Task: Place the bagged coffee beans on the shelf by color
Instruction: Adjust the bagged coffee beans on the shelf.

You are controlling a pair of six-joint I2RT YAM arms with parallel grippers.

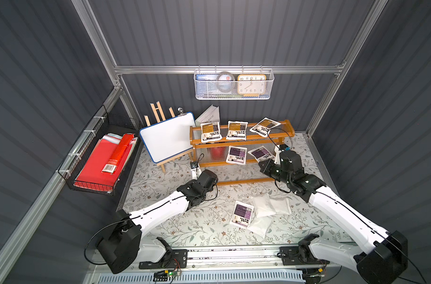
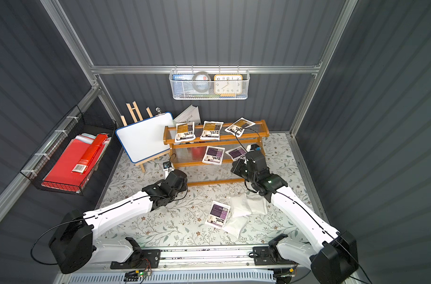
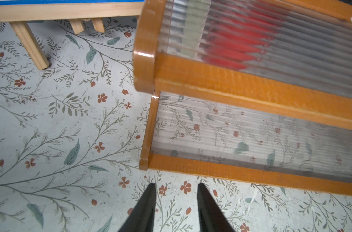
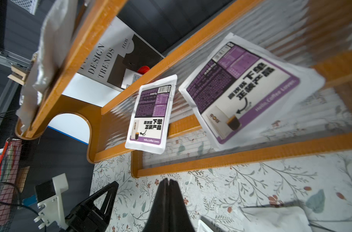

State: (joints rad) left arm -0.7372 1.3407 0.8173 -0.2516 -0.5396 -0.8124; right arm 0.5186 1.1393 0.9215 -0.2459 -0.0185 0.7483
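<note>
Handling: coffee-bean pouches judged light, soft and pillow-like, with contents that likely shift. The film looks smooth and may slip, so a pinch on a flat sealed edge or corner should suit better than one on the plump middle.
Black wire basket (image 1: 94,189): far left, hung on the wall; rigid mesh holding red folders.
Whiteboard (image 1: 167,139): glossy, blue-rimmed, leaning on a pale wooden easel.
Left pincer (image 3: 176,185): jaws parted, holding nothing, above the counter just beside the shelf's lower left corner.
Counter (image 1: 160,189): flat, with a matt floral cover.
Shelf (image 1: 234,142): three stepped tiers with glossy orange-brown wooden rails and clear ribbed panels.
Top tier: left orange-brown pouch (image 1: 210,131) and right orange-brown pouch (image 1: 237,130) side by side; tilted pouch (image 1: 264,126) at the right end, label colour unclear.
Middle tier: left purple pouch (image 1: 236,155) lies square; skewed purple pouch (image 1: 261,153) lies just beside it.
Bottom tier: no pouch seen.
Loose stock: face-up purple pouch (image 1: 242,214) on the counter in front of the shelf, touching the white-backed pouches (image 1: 262,206). There are three of these, plain side up, so their label colours are hidden.
Right pincer (image 4: 169,180): jaws clenched together, holding nothing, in front of the middle tier, near the skewed purple pouch.
</note>
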